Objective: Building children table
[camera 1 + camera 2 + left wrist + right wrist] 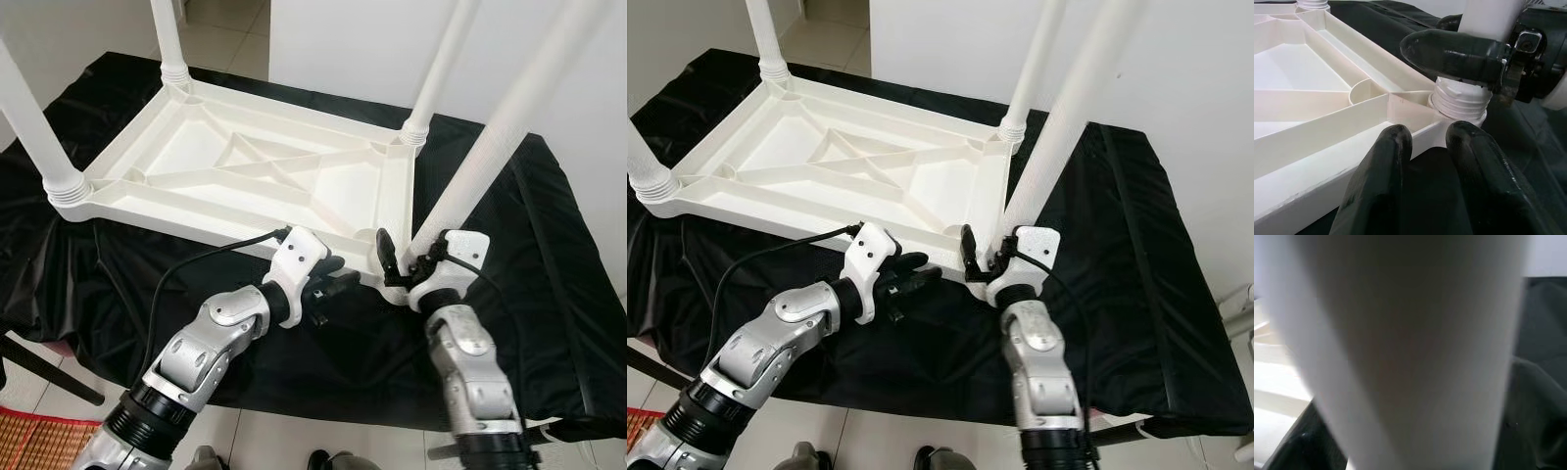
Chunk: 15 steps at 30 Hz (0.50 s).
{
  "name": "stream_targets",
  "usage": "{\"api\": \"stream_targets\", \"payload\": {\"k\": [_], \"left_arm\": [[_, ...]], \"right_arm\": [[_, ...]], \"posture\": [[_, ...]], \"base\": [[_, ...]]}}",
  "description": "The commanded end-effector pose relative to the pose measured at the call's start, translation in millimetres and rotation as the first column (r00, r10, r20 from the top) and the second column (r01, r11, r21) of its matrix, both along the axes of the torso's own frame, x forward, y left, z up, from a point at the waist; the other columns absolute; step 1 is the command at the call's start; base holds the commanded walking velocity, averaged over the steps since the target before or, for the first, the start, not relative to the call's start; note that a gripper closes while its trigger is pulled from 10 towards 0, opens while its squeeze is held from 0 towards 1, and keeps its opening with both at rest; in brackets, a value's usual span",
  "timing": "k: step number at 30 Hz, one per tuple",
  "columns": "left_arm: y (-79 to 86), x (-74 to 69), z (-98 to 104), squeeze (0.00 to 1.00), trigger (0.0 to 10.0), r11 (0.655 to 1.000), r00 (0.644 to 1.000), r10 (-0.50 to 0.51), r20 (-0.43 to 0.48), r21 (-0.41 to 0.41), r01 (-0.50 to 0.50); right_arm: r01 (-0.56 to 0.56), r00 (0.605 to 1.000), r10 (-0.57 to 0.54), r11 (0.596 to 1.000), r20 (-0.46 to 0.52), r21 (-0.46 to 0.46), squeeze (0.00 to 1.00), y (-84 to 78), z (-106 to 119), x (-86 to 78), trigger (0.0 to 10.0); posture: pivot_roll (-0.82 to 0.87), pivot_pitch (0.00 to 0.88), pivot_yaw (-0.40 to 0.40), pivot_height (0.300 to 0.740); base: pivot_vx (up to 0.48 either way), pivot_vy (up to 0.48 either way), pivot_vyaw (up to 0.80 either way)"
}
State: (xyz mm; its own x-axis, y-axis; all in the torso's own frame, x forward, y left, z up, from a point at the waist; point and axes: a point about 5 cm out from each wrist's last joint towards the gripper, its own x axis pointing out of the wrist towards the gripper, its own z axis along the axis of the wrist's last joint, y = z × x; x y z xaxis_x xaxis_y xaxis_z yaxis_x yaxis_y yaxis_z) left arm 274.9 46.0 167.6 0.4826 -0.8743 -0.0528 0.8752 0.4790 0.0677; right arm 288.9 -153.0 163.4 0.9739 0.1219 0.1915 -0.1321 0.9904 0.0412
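A white plastic children's table point(186, 201) lies upside down on a black cloth. Three white legs stand in its corners: near left point(34, 127), far left point(168, 39) and far right point(441, 69). At the near right corner a fourth leg point(495, 137) leans up to the right, its threaded end point(1459, 100) sitting at the corner socket. My right gripper point(397, 262) is open around this leg just above the thread, one finger point(1449, 54) lying across it. My left gripper point(345, 284) is open, its fingertips point(1396, 139) at the table's near rim beside that corner, nothing between them.
The black cloth point(554, 264) covers the work surface and drapes over its front edge close to my arms. A black cable point(196, 259) loops from my left wrist. A red woven mat point(29, 436) lies on the tiled floor at lower left. White walls stand behind.
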Motion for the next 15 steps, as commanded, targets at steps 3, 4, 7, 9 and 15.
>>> {"api": "stream_targets", "payload": {"k": [3,4,7,9,15], "left_arm": [[-4.1,-7.3,0,0.0,10.0,0.995,0.995,-0.1,-0.012,-0.001,0.1],[-4.1,-7.3,0,0.0,10.0,0.995,0.995,-0.1,-0.012,-0.001,0.1],[-3.6,-7.6,1,0.0,10.0,0.995,0.995,-0.103,-0.011,0.001,0.103],[-3.8,-7.4,1,0.0,10.0,0.994,0.994,-0.105,-0.012,0.001,0.105],[-4.4,-6.5,1,0.0,10.0,0.994,0.994,-0.109,-0.013,0.0,0.109]], "right_arm": [[-0.064,0.998,0.064,0.997,-0.019,-0.03,1.0,-5.7,-1,2.9,10.0],[-0.064,0.998,0.064,0.997,-0.019,-0.03,1.0,-5.7,-1,2.9,10.0],[-0.197,0.98,0.194,0.977,-0.039,-0.078,0.0,-14.1,0,4.7,10.0],[-0.289,0.957,0.285,0.947,-0.052,-0.136,0.0,-19.9,0,4.3,10.0],[-0.434,0.901,0.425,0.884,-0.092,-0.173,0.0,-19.8,-3,0.2,10.0]], "posture": [[0.04,0.129,-0.087,0.74],[0.04,0.129,-0.087,0.74],[0.05,0.121,-0.074,0.74],[0.05,0.121,-0.074,0.74],[0.03,0.13,-0.063,0.74]], "base": [[0.0,0.0,0.0],[0.0,0.0,0.0],[0.0,0.0,0.0],[0.0,0.0,0.0],[0.0,0.0,0.0]]}}
